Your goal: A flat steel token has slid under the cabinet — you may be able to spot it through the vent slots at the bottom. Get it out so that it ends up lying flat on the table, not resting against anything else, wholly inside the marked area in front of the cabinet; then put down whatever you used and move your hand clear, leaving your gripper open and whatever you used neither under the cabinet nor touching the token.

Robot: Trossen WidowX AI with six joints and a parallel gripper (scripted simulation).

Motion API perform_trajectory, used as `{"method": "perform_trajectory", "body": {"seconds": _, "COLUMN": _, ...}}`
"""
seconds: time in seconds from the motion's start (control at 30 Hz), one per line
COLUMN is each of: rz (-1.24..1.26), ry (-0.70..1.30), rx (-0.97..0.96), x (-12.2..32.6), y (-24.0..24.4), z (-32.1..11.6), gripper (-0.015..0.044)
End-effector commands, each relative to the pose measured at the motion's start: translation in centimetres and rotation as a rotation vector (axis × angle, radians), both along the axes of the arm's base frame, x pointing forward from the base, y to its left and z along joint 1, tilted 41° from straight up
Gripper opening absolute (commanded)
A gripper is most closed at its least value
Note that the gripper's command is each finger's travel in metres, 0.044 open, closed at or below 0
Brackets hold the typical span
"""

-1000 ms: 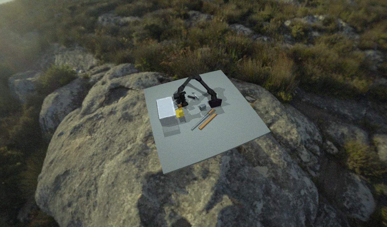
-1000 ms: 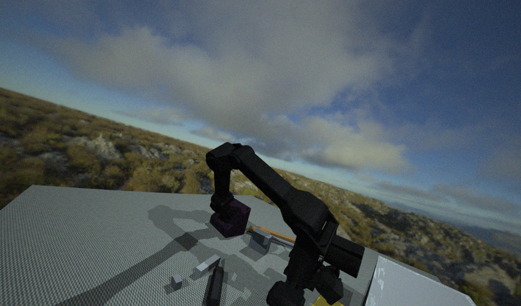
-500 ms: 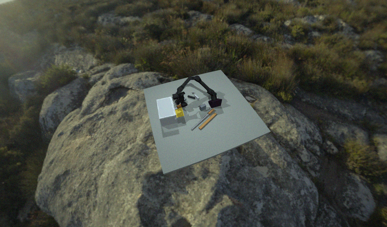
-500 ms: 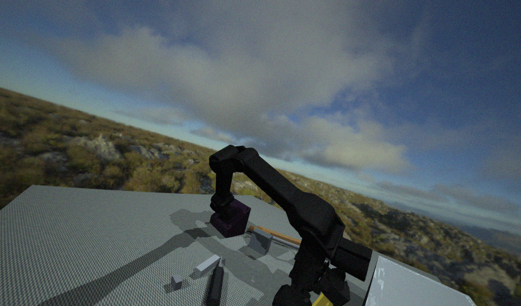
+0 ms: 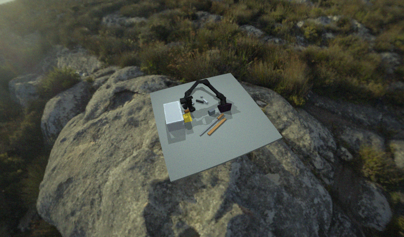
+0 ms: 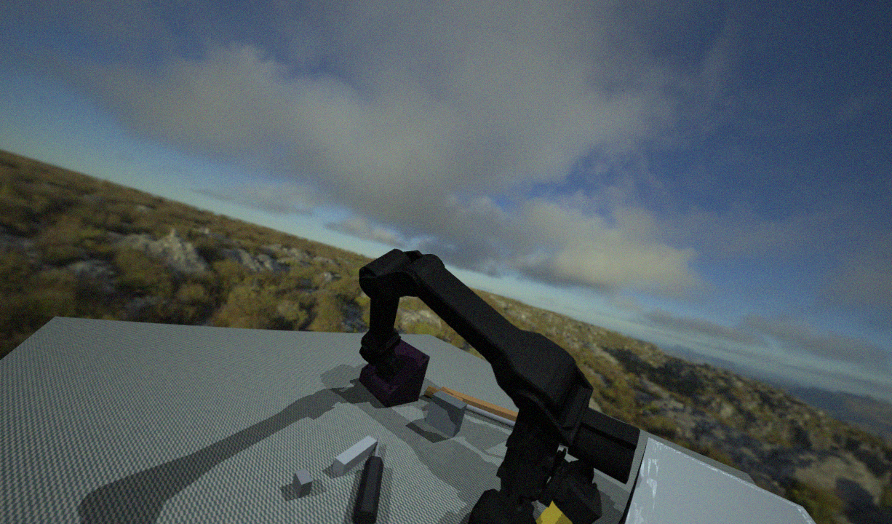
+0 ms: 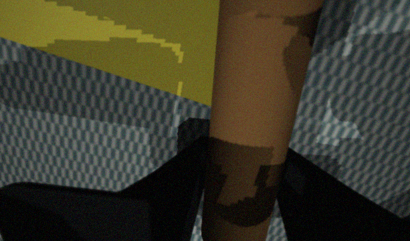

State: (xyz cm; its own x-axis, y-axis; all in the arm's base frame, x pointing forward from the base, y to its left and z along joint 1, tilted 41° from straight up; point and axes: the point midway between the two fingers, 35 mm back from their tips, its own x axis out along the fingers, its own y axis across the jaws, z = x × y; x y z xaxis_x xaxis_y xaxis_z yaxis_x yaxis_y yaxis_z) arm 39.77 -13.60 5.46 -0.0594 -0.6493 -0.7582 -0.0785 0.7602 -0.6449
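My gripper (image 5: 189, 110) (image 7: 240, 148) is shut on an orange-brown round handle (image 5: 187, 111) (image 7: 255, 84). It is low, beside the front of the white-topped cabinet (image 5: 173, 112) (image 6: 703, 488). The far end of the held tool is out of view in the wrist view, and I cannot tell whether it reaches under the cabinet. The yellow marked area (image 5: 187, 118) (image 6: 551, 515) (image 7: 191, 73) lies in front of the cabinet. In the wrist view the handle passes over or beside its edge, partly in shadow. The steel token cannot be made out in any view.
A steel rod (image 5: 207, 127) with an orange handle and a flat orange stick (image 5: 216, 126) lie side by side. A grey block (image 5: 211, 112) (image 6: 446, 413) stands near the arm's purple base (image 5: 224, 107) (image 6: 396, 376). A black-handled tool (image 5: 199, 101) (image 6: 369, 488), a pale bar (image 6: 354, 455) and a small cube (image 6: 302, 483) lie behind.
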Motion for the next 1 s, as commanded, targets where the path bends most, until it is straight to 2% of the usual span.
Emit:
{"method": "perform_trajectory", "body": {"seconds": 0.0, "rz": -0.004, "ry": -0.002, "rx": -0.002, "x": 0.0, "y": -0.1, "z": -0.1, "gripper": 0.0000}}
{"method": "perform_trajectory", "body": {"seconds": 0.97, "rz": -0.004, "ry": -0.001, "rx": -0.002, "x": -1.4, "y": -0.1, "z": 0.0, "gripper": 0.0000}}
